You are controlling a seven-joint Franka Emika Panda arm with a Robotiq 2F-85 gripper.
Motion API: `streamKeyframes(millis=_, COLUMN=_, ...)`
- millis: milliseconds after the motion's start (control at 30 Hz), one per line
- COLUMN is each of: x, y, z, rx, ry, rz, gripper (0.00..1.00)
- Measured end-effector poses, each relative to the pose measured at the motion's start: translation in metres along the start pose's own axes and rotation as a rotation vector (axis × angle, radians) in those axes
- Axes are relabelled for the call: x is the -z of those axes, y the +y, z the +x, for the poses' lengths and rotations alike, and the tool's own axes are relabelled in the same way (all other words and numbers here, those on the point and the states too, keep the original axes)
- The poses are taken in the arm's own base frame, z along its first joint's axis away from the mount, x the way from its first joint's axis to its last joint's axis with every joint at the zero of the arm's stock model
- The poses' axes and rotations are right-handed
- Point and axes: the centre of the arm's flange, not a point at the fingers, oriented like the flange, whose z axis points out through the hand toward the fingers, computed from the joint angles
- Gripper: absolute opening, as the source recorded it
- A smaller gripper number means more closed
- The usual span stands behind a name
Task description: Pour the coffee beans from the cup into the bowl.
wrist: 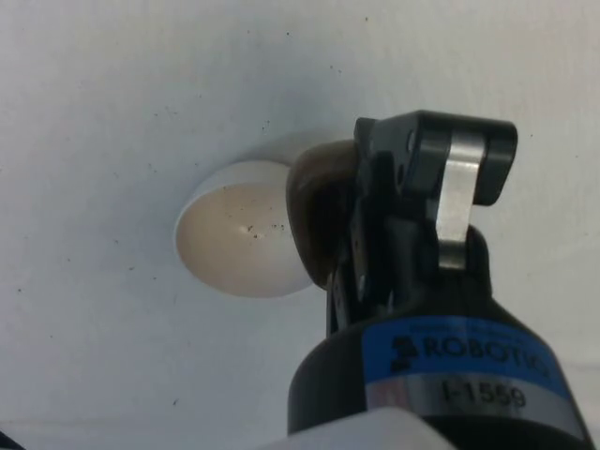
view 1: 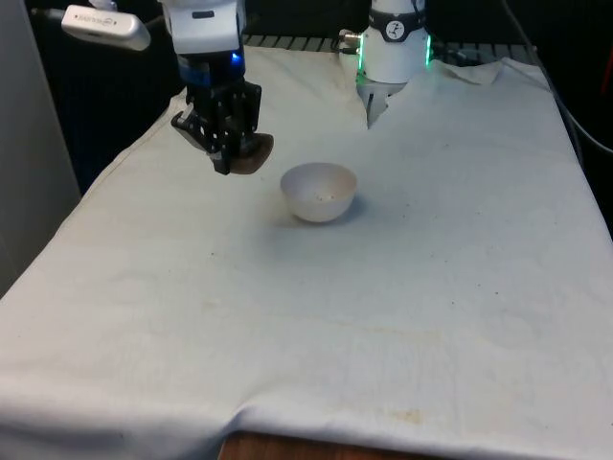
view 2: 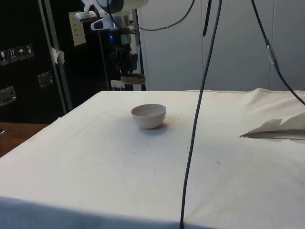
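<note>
A small brown cup hangs in the air, held tilted by my black gripper, which is shut on it. The cup is above the table, to the front view's left of a white bowl and a little higher than its rim. In the wrist view the cup leans over the near edge of the bowl, and a few dark specks lie inside the bowl. The side view has the bowl on the cloth in front of the gripper.
White cloth covers the table. A black cable hangs across the side view. A crumpled fold of cloth lies at the side view's right. The robot base stands at the far end.
</note>
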Motion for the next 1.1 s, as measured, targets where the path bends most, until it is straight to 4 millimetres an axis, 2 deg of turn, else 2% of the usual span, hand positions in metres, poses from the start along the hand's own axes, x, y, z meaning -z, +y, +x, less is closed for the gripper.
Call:
streamKeyframes(millis=600, x=-0.006, y=-0.011, z=-0.009, rx=-0.051, ry=0.005, rz=-0.034, gripper=0.04)
streamKeyframes(millis=1100, x=0.006, y=-0.01, z=-0.014, rx=-0.115, ry=0.004, rz=-0.051, gripper=0.04)
